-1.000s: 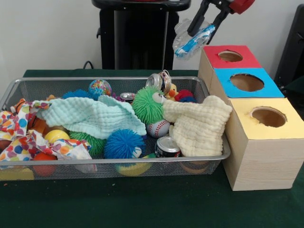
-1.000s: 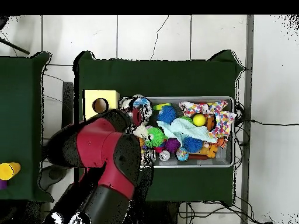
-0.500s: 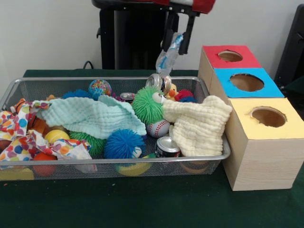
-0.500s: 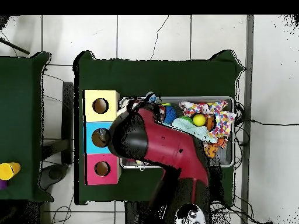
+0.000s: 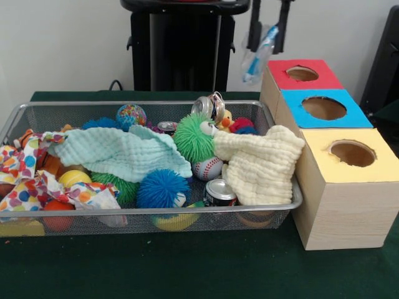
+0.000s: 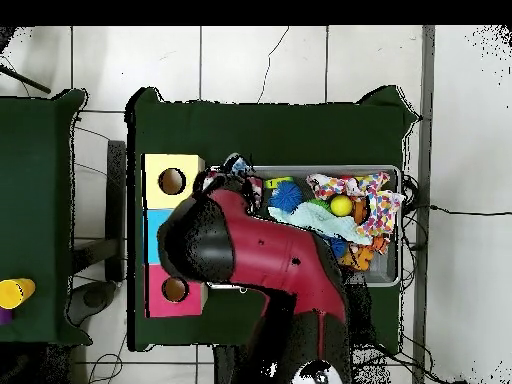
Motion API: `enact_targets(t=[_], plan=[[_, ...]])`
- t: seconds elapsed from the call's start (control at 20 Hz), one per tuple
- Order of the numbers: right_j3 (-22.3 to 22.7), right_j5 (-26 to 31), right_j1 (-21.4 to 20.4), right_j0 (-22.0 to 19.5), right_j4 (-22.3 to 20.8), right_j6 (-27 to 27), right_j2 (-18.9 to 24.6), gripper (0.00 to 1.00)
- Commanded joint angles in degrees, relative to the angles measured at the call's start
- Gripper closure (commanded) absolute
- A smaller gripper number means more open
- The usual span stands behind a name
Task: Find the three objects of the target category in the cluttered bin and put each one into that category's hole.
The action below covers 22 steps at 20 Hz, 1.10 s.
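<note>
My gripper (image 5: 268, 36) hangs at the top of the front view, shut on a crumpled clear plastic bottle (image 5: 257, 55) with a blue label. The bottle appears just left of the red-topped box's hole (image 5: 302, 73), but dangles above the bin's near right corner. Beside that box stand the blue-topped box (image 5: 324, 108) and the yellow-topped box (image 5: 353, 152), each with a round hole. The wire bin (image 5: 124, 212) holds drink cans (image 5: 219, 191), one of them at the back (image 5: 209, 106). From overhead, the red arm (image 6: 255, 260) hides the gripper and part of the blue box.
The bin also holds a green spiky ball (image 5: 193, 137), a blue spiky ball (image 5: 163, 188), a baseball (image 5: 207, 168), a mint cloth (image 5: 118, 152), a cream cloth (image 5: 259, 165) and a dotted cloth (image 5: 25, 180). A black pedestal (image 5: 181, 50) stands behind.
The gripper with the bottle swung left from above the bin's near right corner, farther over the bin, then came back right and now hangs over that corner again.
</note>
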Motion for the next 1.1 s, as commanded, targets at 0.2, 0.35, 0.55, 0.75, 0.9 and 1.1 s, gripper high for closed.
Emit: enact_targets(t=[0.2, 0.35, 0.55, 0.75, 0.9, 1.1], plan=[[4.6, 1.2, -1.0, 0.7, -4.3, 1.7, 7.9, 1.00], [4.6, 0.9, -0.9, 0.7, -4.5, 2.9, 8.1, 1.00], [5.6, -0.8, -0.9, 0.2, -4.5, 4.2, 9.0, 1.00], [6.6, -2.5, -0.8, -0.4, -4.3, 5.0, 9.9, 1.00], [6.8, -3.2, -0.6, -0.5, -4.4, 5.3, 10.3, 1.00], [6.9, -4.0, -0.2, -0.2, -4.7, 5.7, 10.1, 1.00]])
